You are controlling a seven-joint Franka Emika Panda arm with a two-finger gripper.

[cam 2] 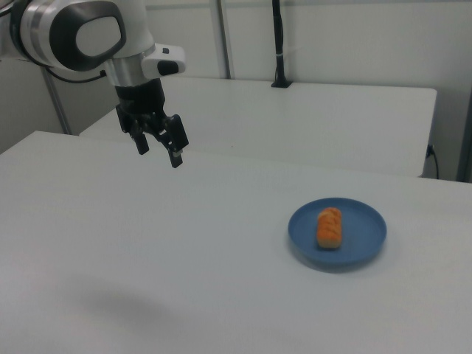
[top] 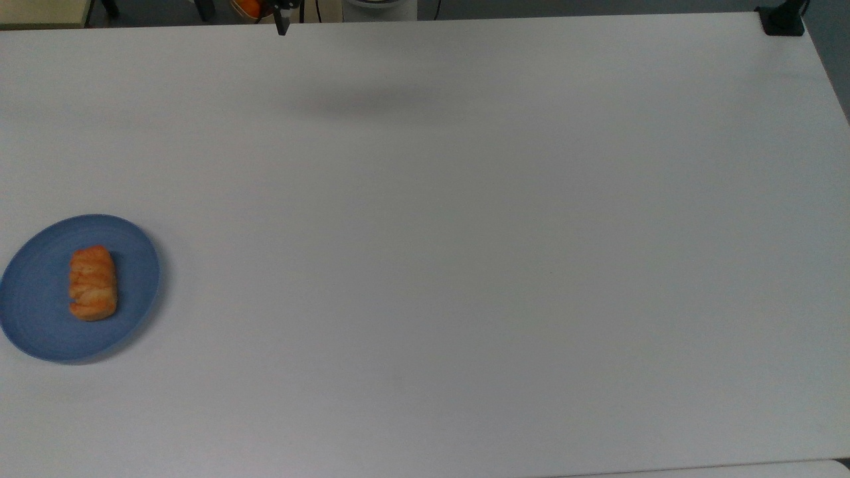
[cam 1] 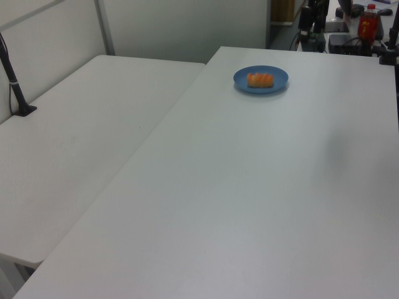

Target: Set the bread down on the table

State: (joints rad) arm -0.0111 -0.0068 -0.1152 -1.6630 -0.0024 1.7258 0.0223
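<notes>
On the blue plate (cam 2: 338, 234), bread (cam 2: 329, 227) well right of the empty, open hand (cam 2: 157, 151) in the right view, long axis pointing away across the worktop (cam 2: 184, 243).

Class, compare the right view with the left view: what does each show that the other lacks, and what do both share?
Right view alone: the arm's tool, open, high over the table, away from the bread. Left view alone: a red-capped bottle beyond the table's far edge. Shared: the bread lying on the blue plate, and a second white table alongside.
</notes>
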